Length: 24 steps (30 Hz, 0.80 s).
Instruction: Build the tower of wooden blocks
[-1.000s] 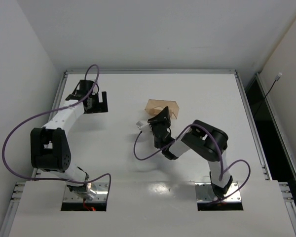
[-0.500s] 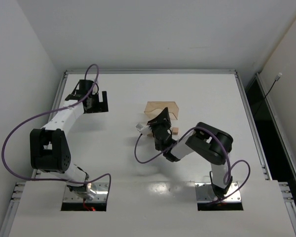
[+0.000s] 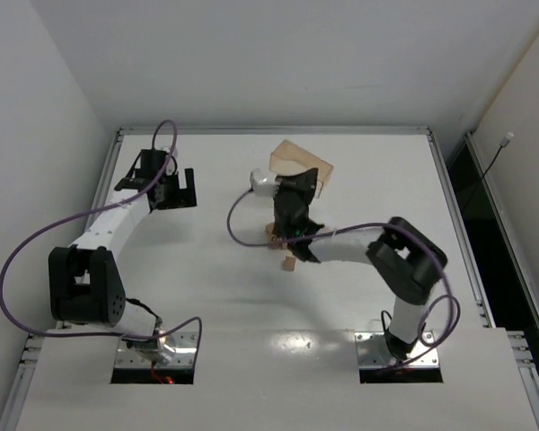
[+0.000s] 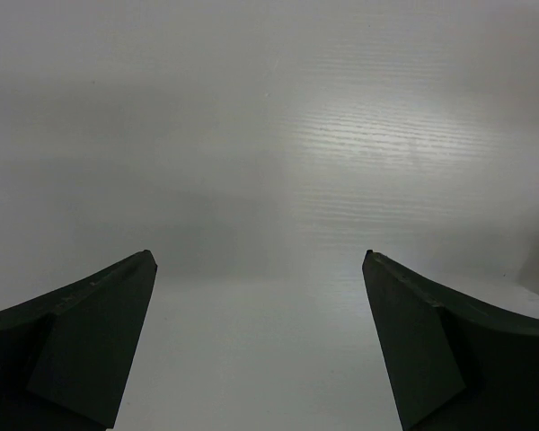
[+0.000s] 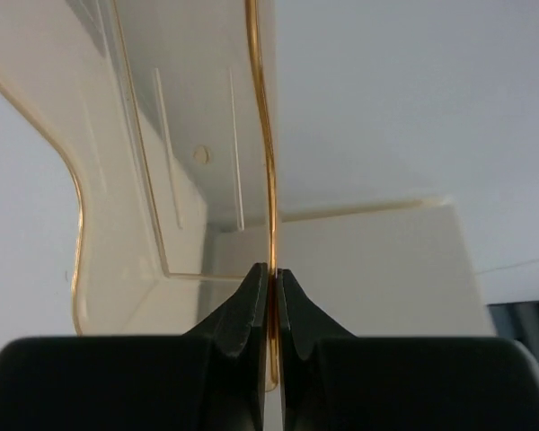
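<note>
The right gripper (image 5: 269, 271) is clamped on the wall of the tray (image 5: 153, 180); the left gripper (image 4: 260, 260) is held spread, idle. The wood blocks (image 3: 288, 261) are seen on the table (image 3: 207, 296) beneath; the tray is best set down well apart from them.

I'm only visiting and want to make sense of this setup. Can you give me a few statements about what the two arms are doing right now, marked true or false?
1. The right gripper is pinching the wall of the tray. True.
2. The left gripper holds a block. False: its fingers are spread wide with nothing between them.
3. Loose blocks lie on the table close by the right arm. True.
4. A finished tower stands on the table. False: no stack shows, only separate blocks lying on the surface.
</note>
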Each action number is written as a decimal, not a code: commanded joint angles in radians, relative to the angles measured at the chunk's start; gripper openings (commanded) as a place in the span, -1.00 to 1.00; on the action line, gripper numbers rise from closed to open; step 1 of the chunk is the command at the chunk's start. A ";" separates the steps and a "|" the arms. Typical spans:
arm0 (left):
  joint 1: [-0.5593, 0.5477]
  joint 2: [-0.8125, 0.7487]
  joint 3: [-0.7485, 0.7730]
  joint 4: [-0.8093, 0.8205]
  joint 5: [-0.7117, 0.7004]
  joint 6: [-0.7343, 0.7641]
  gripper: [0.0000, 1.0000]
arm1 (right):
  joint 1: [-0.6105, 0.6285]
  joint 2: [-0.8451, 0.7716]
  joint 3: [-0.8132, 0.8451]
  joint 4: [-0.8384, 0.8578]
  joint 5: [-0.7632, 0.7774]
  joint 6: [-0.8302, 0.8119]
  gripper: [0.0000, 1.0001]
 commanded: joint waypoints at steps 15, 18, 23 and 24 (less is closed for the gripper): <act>-0.027 -0.004 0.073 0.054 0.048 0.060 0.99 | -0.516 0.168 0.960 -1.880 -0.875 1.435 -1.00; -0.027 0.010 0.073 0.065 0.057 0.060 0.99 | -0.610 0.225 1.015 -1.906 -0.959 1.457 -1.00; -0.018 0.045 0.085 0.055 0.079 0.051 0.99 | -0.766 0.310 1.086 -1.877 -1.059 1.427 -1.00; -0.018 0.045 0.085 0.055 0.079 0.060 0.99 | -0.789 0.327 1.103 -1.877 -1.071 1.417 -1.00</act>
